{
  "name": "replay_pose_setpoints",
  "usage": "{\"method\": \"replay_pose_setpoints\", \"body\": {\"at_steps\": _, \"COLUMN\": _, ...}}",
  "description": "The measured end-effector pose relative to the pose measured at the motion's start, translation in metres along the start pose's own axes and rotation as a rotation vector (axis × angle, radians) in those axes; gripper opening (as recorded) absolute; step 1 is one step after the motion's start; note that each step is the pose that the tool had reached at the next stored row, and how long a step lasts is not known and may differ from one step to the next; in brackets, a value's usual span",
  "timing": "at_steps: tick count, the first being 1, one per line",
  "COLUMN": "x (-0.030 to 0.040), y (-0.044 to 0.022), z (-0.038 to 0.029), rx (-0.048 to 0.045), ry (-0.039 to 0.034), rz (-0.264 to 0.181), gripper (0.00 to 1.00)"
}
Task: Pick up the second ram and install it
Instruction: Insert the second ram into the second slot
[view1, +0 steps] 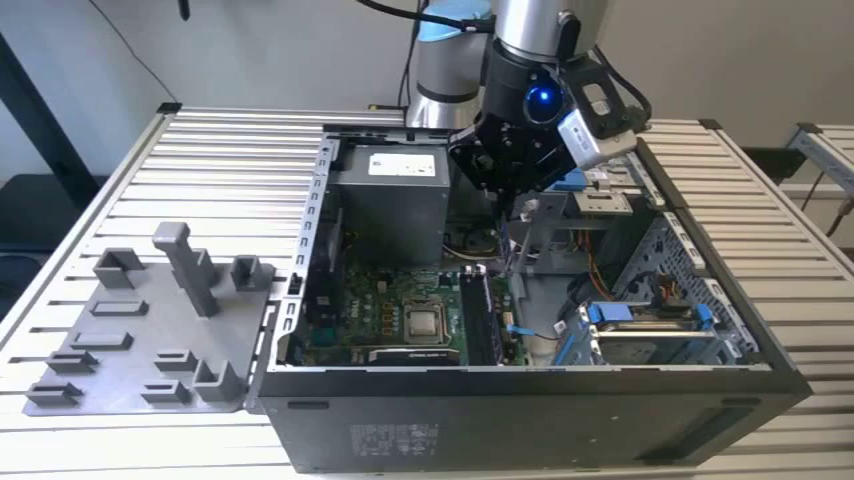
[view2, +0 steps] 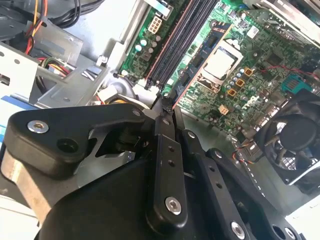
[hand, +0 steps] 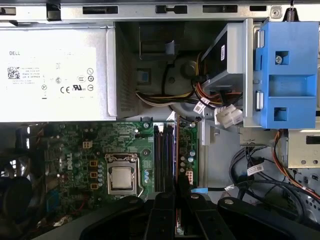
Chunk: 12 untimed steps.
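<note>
My gripper (view2: 166, 102) is clamped on ram (hand: 176, 155) over slots (hand: 163, 157) by mobo (hand: 75, 150) edge; if skewed vs slot, pressing cd crack it.

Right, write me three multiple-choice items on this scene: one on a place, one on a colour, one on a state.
1. Where is the claw relative to the computer case?
A) off to one side of it
B) above its open inside
C) behind it

2. What colour is the drive bracket?
A) red
B) blue
C) yellow

3. How is the processor?
A) bare, nothing mounted over it
B) hidden beneath a cooler
C) lifted out of its socket

Answers:
1 B, in the exterior view it hangs over the case's inside.
2 B, the bracket shows blue in the first wrist view.
3 A, its metal lid sits uncovered on the green board.
</note>
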<state>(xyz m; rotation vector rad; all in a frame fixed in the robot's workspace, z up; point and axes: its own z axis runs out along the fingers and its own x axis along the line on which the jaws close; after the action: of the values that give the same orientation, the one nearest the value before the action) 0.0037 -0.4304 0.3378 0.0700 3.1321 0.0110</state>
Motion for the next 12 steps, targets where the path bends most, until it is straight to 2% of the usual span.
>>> {"method": "replay_pose_setpoints", "body": {"at_steps": 3, "x": 0.0000, "y": -0.0001, "z": 0.0016, "rx": -0.0004, "ry": -0.0001, "rz": 0.000, "gripper": 0.14}}
{"method": "replay_pose_setpoints", "body": {"at_steps": 12, "x": 0.0002, "y": -0.0010, "z": 0.0176, "rx": 0.0000, "ry": 0.0020, "rz": 0.000, "gripper": 0.14}}
